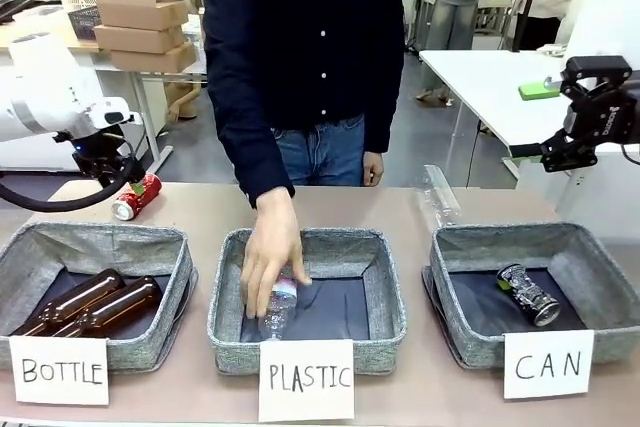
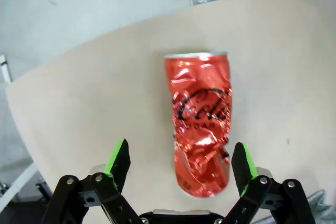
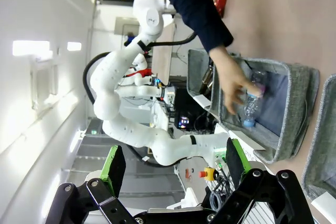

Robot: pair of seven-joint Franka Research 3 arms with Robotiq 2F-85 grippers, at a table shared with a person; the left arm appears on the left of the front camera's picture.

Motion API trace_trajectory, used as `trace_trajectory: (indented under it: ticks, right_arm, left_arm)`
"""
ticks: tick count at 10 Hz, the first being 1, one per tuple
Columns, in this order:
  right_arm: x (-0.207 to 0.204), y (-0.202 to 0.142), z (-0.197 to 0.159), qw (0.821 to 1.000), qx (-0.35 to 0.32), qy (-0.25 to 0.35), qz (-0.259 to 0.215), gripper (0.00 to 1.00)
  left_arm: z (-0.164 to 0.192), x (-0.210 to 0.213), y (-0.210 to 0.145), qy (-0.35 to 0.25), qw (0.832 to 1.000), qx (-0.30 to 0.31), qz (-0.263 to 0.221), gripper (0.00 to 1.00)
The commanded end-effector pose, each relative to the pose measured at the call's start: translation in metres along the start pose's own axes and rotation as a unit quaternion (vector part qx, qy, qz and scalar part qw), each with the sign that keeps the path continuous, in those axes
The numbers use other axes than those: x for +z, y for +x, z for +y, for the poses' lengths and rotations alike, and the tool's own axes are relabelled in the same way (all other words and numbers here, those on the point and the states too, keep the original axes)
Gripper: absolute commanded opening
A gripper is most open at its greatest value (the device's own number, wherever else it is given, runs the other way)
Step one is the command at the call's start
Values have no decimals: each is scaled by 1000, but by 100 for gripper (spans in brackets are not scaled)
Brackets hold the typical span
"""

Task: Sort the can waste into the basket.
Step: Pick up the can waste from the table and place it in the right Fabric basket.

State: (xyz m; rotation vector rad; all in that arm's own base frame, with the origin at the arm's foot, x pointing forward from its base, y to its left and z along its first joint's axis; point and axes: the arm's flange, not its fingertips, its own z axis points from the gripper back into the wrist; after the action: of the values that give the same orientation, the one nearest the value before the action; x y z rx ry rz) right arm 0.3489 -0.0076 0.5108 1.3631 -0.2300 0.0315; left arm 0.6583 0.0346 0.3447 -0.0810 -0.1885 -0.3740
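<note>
The left gripper (image 2: 181,150) is hanging with its jaws spread wide above the crushed red can (image 2: 202,124), which is lying on its side near the table's far left edge. The black can (image 1: 527,294) is lying inside the CAN basket (image 1: 590,247) at the table's near right corner. The right gripper (image 3: 173,156) is hanging spread and empty

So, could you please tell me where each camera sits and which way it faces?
Front: between the arms, facing the person's hand at the PLASTIC basket; left arm, right arm at edges.
Left wrist: down past open fingers at the red can.
Right wrist: rolled sideways, past open fingers toward the left arm.
Shared: red can, front and left wrist.
</note>
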Motion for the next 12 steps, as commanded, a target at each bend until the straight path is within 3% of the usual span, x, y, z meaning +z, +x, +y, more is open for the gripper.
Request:
trace_trajectory:
  ticks: [1, 7, 8, 9, 10, 12]
  right_arm:
    - [4, 1, 0, 1000, 12, -2, 7, 100]
    - [4, 1, 0, 1000, 12, -2, 7, 100]
    - [4, 1, 0, 1000, 12, -2, 7, 100]
    - [4, 1, 0, 1000, 12, -2, 7, 100]
    - [4, 1, 0, 1000, 12, -2, 7, 100]
    - [4, 1, 0, 1000, 12, -2, 7, 100]
  left_arm:
    - [7, -12, 15, -3, 1000, -2, 20, 100]
    - [8, -31, 26, -32, 998, -16, 42, 100]
    - [8, -33, 26, -38, 998, -19, 45, 51]
    - [8, -33, 25, -46, 997, -21, 50, 40]
    - [7, -33, 24, -44, 998, -23, 49, 0]
    - [7, -33, 23, -40, 998, -22, 47, 0]
